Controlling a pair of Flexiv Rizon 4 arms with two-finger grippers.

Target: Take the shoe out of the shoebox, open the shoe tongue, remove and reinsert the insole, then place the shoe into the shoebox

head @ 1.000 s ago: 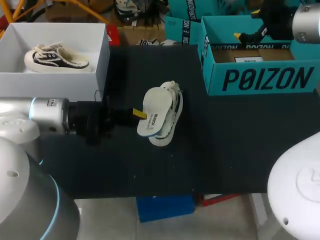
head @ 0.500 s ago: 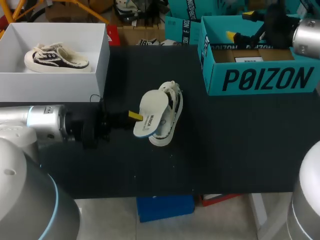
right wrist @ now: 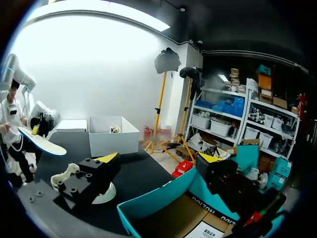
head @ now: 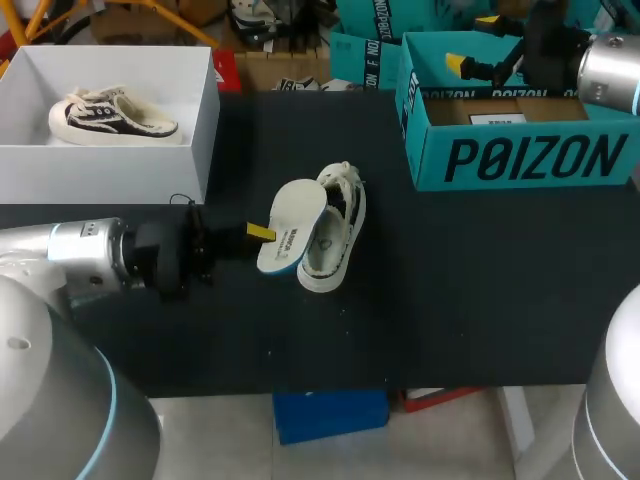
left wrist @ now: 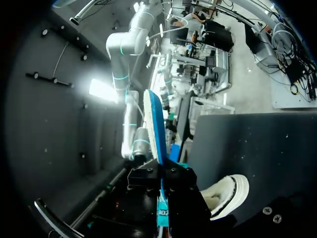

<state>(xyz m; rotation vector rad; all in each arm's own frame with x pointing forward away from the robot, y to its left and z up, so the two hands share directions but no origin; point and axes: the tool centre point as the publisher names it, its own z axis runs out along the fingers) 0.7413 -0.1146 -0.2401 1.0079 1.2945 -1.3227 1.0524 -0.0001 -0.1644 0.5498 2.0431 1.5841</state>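
A white low sneaker lies on the black table, toe away from me. Just left of it my left gripper is shut on the edge of its white insole with a blue underside, holding it tilted above the table. In the left wrist view the insole stands edge-on between the fingers, with the sneaker beside and below. My right gripper hangs open and empty over the teal shoebox. In the right wrist view, the right gripper shows the teal shoebox beneath it and the insole far off.
A white shoebox at the back left holds a second dark-and-cream shoe. The same white shoebox shows across the table in the right wrist view. More teal boxes stand behind the table's back edge.
My left gripper has drawn the insole leftward, off the top of the sneaker, so the shoe's opening now shows. The right gripper has shifted slightly left above the teal box.
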